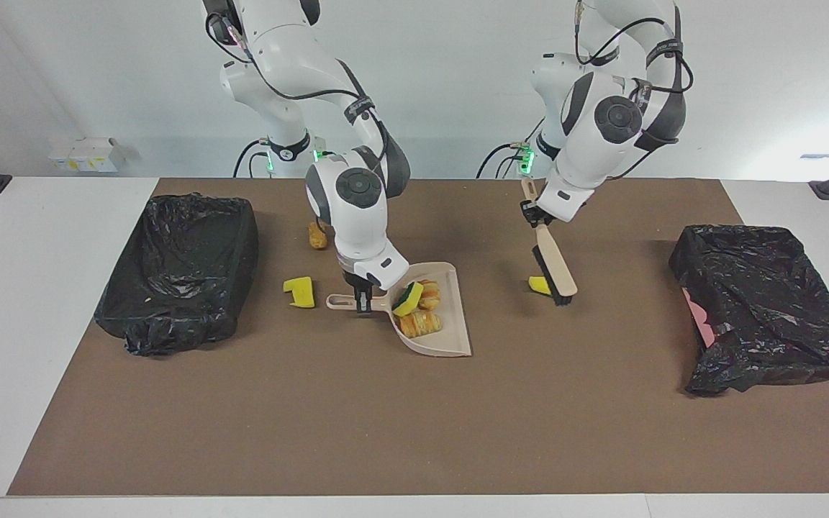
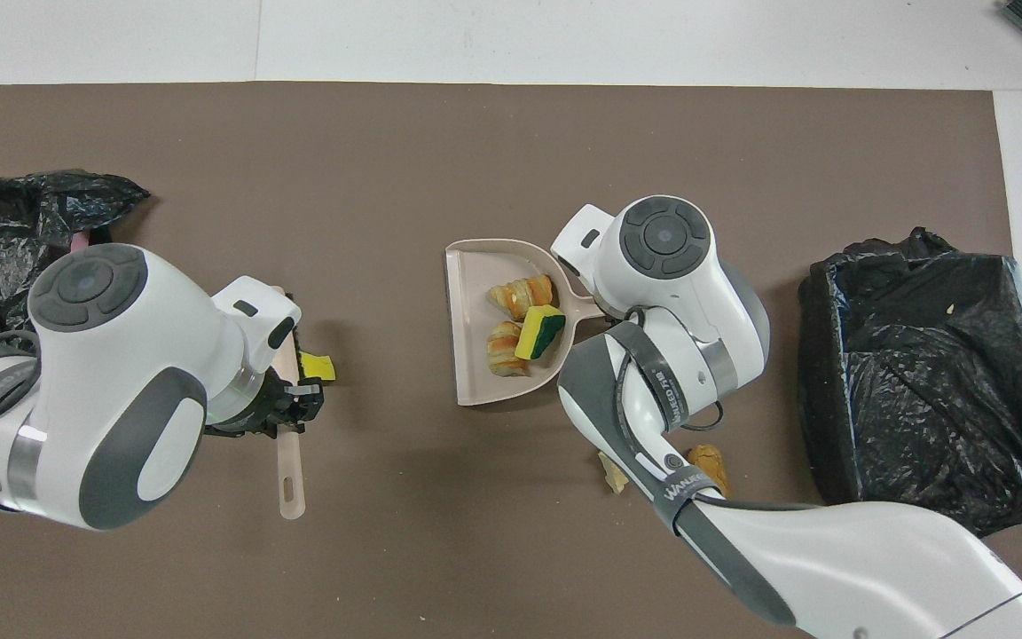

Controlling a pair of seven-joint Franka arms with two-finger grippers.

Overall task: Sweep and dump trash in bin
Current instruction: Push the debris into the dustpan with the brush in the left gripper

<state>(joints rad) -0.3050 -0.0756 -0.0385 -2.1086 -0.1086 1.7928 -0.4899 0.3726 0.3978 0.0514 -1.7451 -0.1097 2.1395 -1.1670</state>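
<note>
1. Right hand (image 1: pixel 363 302) is closed on the handle of the dustpan (image 1: pixel 450 338), which rests on the tabletop (image 1: pixel 386 432). In the pan: two bread lumps (image 1: pixel 422 322) and one sponge (image 1: pixel 409 298).
2. Left hand (image 1: pixel 534 215) is closed on the handle of the brush (image 1: pixel 553 267). In the facing view the bristles stand at a loose yellow chunk (image 1: pixel 539 285), at 3 o'clock from the pan.
3. Other loose trash in the facing view: a yellow piece (image 1: pixel 300 292) at 9 o'clock from the pan and a tan lump (image 1: pixel 317 235) at 10 o'clock. Bins (image 1: pixel 177 266) sit at both ends of the tabletop.
4. Risk: the chunk lies well apart from the pan. A fast stroke could flick it past the pan's lip or off course.
5. Risk: a brush knock on the pan could spill its load.
6. Views: the facing view shows the 9 o'clock piece; overhead, the right arm hides it. The overhead view shows the brush handle's end (image 2: pixel 291 497), and a small tan scrap (image 2: pixel 610 472).
</note>
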